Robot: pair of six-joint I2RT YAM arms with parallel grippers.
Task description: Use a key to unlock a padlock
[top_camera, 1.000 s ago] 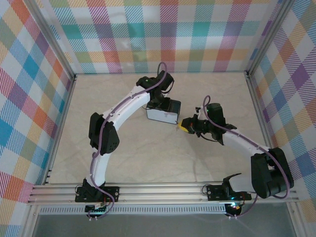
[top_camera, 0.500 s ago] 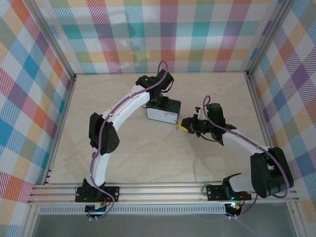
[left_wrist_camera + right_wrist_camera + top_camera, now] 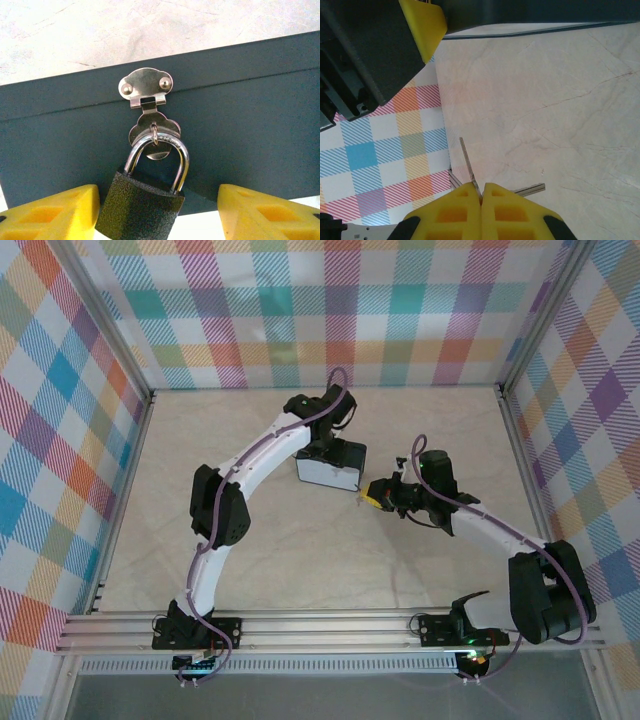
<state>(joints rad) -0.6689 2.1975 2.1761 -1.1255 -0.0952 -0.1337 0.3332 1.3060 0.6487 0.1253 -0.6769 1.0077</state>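
The padlock point(image 3: 142, 206) has a dark textured body and a silver shackle. It hangs from the metal hasp point(image 3: 147, 90) on the dark-blue box point(image 3: 250, 125). My left gripper point(image 3: 160, 215) is open, with the padlock body between its yellow fingers point(image 3: 50, 212); the right finger stands well off it. In the top view the left gripper point(image 3: 322, 447) is at the box point(image 3: 332, 466). My right gripper point(image 3: 481, 192) is shut on a thin silver key point(image 3: 469, 167) pointing forward. A second key point(image 3: 530, 189) sticks out sideways. The right gripper point(image 3: 376, 496) hovers just right of the box.
The box stands mid-table on the pale marbled surface point(image 3: 280, 540). Plaid walls point(image 3: 340, 310) close in the back and both sides. In the right wrist view the left gripper's black body point(image 3: 365, 55) and a yellow finger point(image 3: 422, 25) sit close ahead.
The left arm's elbow has shifted slightly right and forward, with its gripper staying at the box. The right arm and the key have hardly moved.
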